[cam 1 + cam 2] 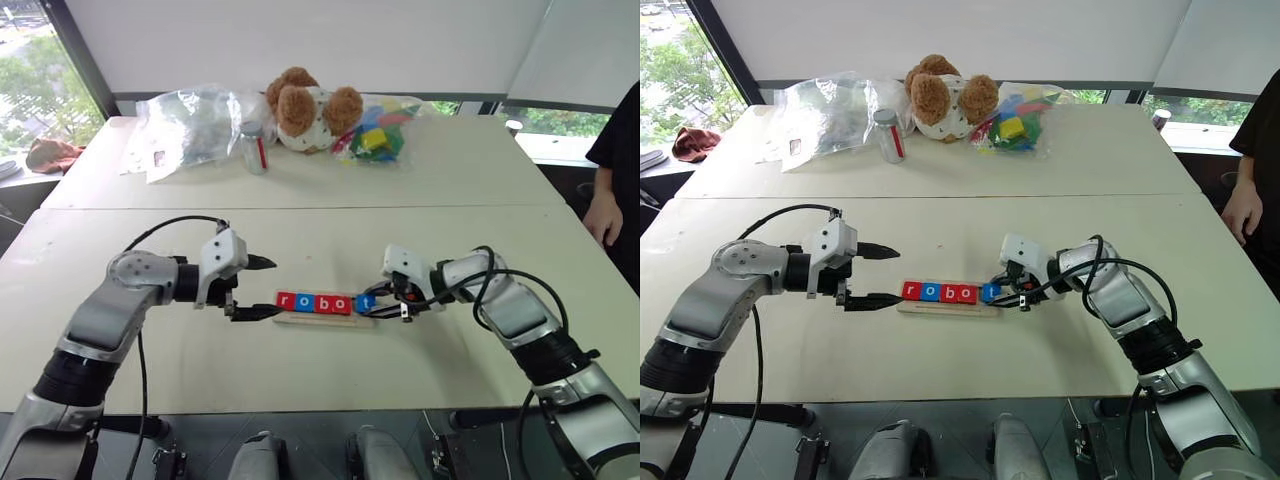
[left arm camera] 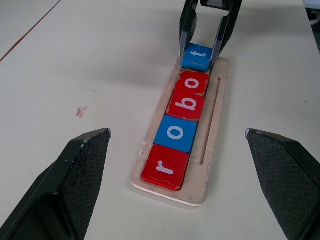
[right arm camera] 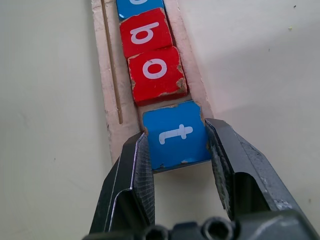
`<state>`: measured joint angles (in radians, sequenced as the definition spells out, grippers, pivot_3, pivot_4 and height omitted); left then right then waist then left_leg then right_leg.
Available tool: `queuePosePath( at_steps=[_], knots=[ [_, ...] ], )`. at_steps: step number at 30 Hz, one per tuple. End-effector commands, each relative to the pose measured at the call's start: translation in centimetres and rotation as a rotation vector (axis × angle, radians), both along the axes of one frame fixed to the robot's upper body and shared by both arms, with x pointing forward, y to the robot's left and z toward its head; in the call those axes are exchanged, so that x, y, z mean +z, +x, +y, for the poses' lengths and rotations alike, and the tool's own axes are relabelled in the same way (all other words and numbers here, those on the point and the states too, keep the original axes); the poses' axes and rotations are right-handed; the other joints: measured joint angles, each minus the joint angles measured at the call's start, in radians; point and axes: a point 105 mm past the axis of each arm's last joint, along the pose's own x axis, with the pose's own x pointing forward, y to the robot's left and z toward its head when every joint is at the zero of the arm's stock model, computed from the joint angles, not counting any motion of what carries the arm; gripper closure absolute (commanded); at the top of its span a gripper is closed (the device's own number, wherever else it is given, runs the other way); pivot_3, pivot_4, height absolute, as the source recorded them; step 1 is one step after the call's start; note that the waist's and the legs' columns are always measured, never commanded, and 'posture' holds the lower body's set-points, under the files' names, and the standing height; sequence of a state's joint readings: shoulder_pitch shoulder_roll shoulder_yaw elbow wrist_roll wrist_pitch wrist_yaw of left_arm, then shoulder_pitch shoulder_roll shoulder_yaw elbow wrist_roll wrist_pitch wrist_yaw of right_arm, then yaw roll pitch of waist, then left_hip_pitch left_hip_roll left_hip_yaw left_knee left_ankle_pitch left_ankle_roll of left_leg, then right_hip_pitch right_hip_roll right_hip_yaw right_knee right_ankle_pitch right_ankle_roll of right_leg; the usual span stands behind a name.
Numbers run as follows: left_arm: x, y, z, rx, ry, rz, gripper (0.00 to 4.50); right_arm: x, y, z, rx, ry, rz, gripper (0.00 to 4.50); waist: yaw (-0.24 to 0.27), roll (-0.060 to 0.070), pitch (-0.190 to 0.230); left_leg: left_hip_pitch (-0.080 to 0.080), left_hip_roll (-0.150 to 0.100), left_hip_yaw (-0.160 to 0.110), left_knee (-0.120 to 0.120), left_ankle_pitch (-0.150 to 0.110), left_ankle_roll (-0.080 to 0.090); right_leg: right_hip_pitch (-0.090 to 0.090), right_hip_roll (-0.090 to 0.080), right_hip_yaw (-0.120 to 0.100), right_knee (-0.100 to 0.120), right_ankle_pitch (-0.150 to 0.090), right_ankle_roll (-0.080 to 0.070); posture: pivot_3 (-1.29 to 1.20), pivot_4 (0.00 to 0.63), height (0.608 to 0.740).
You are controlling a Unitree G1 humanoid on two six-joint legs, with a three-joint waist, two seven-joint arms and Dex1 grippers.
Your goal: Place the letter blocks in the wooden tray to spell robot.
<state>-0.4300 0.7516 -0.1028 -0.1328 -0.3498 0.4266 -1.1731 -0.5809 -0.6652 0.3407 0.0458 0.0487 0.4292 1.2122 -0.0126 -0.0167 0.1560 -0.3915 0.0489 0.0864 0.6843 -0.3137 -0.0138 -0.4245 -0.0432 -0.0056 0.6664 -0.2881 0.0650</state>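
The wooden tray (image 1: 322,318) lies on the tabletop (image 1: 330,240) between both hands. Right hand (image 3: 176,150) is clamped on the blue t block (image 3: 176,134) at the tray's end, beside the red o block (image 3: 156,70). Left hand (image 1: 262,288), fingers spread wide, faces the red r block (image 2: 165,166). The left wrist view reads the whole row r-o-b-o-t; the right wrist view cuts off the blocks past the b.

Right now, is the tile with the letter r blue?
No, the r tile at the end of the wooden tray is red, next to a blue o tile.
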Motion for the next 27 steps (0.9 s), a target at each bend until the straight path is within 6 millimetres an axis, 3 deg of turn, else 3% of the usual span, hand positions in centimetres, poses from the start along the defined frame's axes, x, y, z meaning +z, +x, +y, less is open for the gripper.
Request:
queuePosePath(
  at_steps=[1,14,20,27],
  knots=[
    [0.7,-0.2,-0.3,-0.013,-0.008,-0.033,0.00,0.5,-0.2,0.7,0.024,0.020,-0.008,3.36,0.000,0.000,0.000,0.000,0.000,0.000,0.000,0.000,0.000,0.000,0.000,0.000,0.000,0.000,0.000,0.00,0.150,0.740],
    [0.3,0.1,-0.3,-0.009,-0.004,-0.028,0.00,0.2,-0.9,1.8,0.040,0.035,0.003,3.36,0.000,0.000,0.000,0.000,0.000,0.000,0.000,0.000,0.000,0.000,0.000,0.000,0.000,0.000,0.000,0.00,0.150,0.740],
    [0.2,0.2,-0.4,-0.009,-0.002,-0.034,0.00,0.9,-0.4,2.0,0.005,0.060,-0.034,0.42,0.000,0.000,0.000,0.000,0.000,0.000,0.000,0.000,0.000,0.000,0.000,0.000,0.000,0.000,0.000,0.00,0.150,0.740],
    [0.2,0.2,-0.4,-0.006,-0.008,-0.034,0.00,2.7,-0.1,1.4,-0.006,0.067,-0.114,0.42,0.001,0.000,0.000,0.000,0.000,0.000,0.000,0.000,0.000,0.000,0.000,0.000,0.000,0.000,0.000,0.00,0.150,0.740]
  ],
)
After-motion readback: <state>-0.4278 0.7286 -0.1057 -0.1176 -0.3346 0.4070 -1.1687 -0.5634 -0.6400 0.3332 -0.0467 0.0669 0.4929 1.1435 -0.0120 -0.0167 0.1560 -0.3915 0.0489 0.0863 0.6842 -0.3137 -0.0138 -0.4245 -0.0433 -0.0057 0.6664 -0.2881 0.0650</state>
